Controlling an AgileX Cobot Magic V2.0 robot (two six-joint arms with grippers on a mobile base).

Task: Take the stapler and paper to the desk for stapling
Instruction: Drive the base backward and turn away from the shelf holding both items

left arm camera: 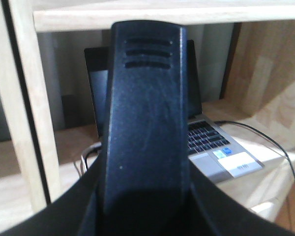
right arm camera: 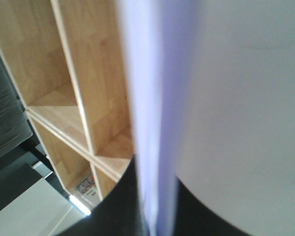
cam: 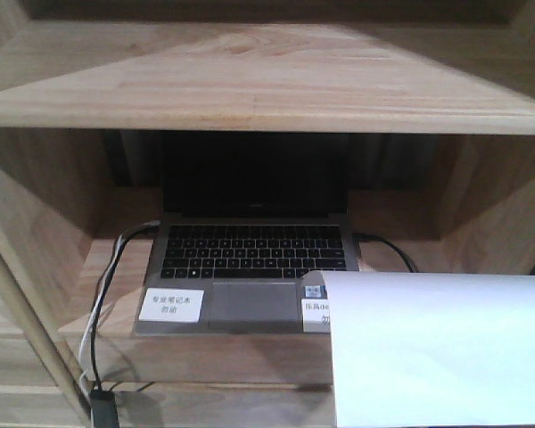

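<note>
As the task stands: both items are picked up and carried; neither is set down, and stapling is not begun.
Stapler point(left arm camera: 145, 113): black, standing upright in the middle of the left wrist view, three short grooves near its top end, lifted clear of every surface.
Left gripper point(left arm camera: 145, 209): clenched on the stapler's lower end, whose body rises from between the dark fingers.
Paper point(cam: 441, 348): white sheet held in the air at the lower right of the front view, its top-left corner overlapping the near right corner of the laptop point(cam: 250, 259).
Right gripper point(right arm camera: 157, 216): grasping the paper, which runs edge-on up through the right wrist view from between its dark fingers.
Surroundings: light-wood shelving unit point(cam: 267, 98), open laptop in a compartment, two white labels point(cam: 171, 305) on its palm rest, cables point(cam: 98, 303) hanging over the board's left front edge.
Remaining, by judgement: bring both items over the desk, lay the paper flat, put the stapler beside or onto it.
Desk: not identifiable with certainty in any view; the drop point cannot be assessed.
Hidden: fingertips of both grippers; the stapler's underside and any coloured patch; the paper's right and lower edges, cut off by the frame.
Unclear: sheet count; the paper is blurred and tinted violet in the right wrist view.
</note>
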